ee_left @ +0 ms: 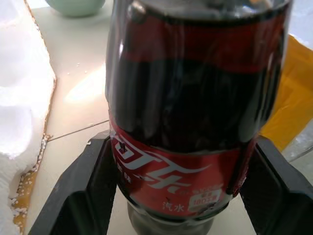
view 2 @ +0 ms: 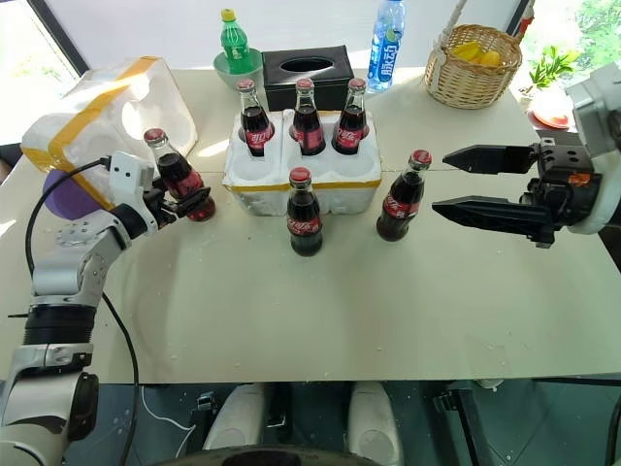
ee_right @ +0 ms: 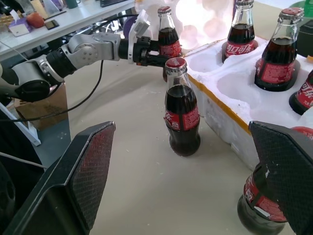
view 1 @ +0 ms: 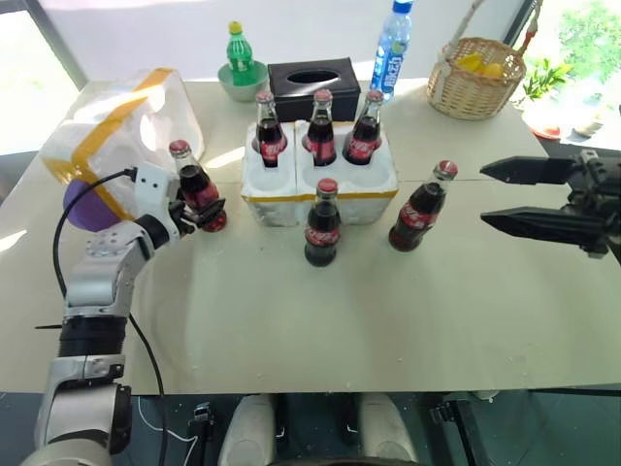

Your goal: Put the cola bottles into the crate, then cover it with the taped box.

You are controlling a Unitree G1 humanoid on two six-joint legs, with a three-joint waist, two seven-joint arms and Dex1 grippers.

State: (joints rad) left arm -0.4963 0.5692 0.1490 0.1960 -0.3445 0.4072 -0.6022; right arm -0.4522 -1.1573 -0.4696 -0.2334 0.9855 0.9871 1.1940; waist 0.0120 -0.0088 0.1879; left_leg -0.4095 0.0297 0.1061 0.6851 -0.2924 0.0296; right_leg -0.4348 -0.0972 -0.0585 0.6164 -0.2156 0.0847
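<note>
A: What's the setting?

B: A pale counter (view 1: 320,301) by bright windows. At the far left lies the big white foam box (view 1: 126,131) with yellow tape bands, tipped on its side, a purple round handle (view 1: 89,204) facing us.

A: And the left pincer (view 1: 206,212)?

B: Just beside that box. Its black fingers (ee_left: 90,181) sit on either side of a cola bottle (view 1: 197,186) near the base, pressed against the red label in the wrist view. The bottle leans, its base at the counter.

A: The middle?

B: The low white foam crate (view 1: 320,189) with yellow tape at its rim. Three cola bottles (view 1: 321,128) stand in its back row of holes; the front row holds none. One more bottle (view 1: 323,223) stands upright on the counter touching or just in front of the crate, and another (view 1: 420,209) leans just off the crate's right front corner.

A: Behind the crate?

B: A green soda bottle (view 1: 239,50) in a pale bowl (view 1: 233,85), a black tissue box (view 1: 312,85), a blue-labelled water bottle (view 1: 391,47), then a wicker basket (view 1: 475,78).

A: The right pincer (view 2: 451,183)?

B: At the right, fingers spread wide and holding nothing, pointing toward the leaning bottle but apart from it.
</note>
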